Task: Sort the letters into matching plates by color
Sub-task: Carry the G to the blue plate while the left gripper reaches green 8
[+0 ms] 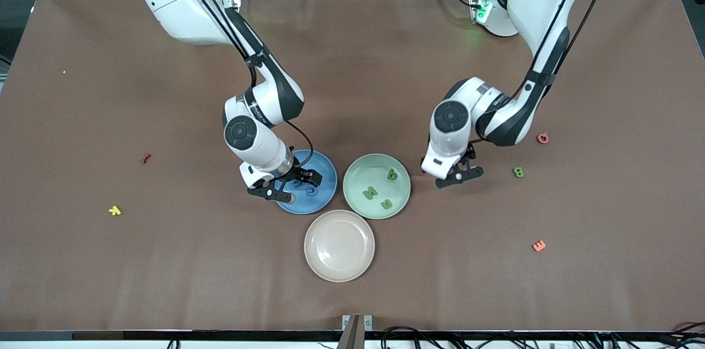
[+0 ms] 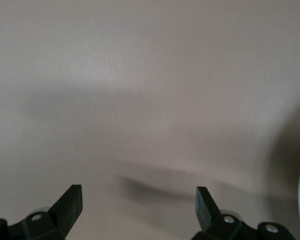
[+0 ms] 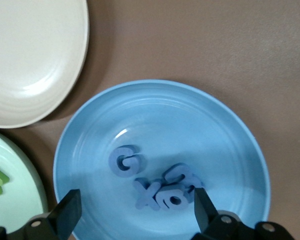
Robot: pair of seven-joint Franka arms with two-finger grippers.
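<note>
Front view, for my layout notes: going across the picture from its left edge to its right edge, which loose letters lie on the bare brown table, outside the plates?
Small yellow letter → small dark red letter → small green letter B → small orange letter E → small red round letter.

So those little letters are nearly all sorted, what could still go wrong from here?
The right tool hangs open low over the round blue plate, close to the piled blue foam letters; lifting away carelessly could knock one out.

One green foam letter lies on the table toward the left arm's end, with a red letter nearby. The open left tool might pick the wrong one.
</note>
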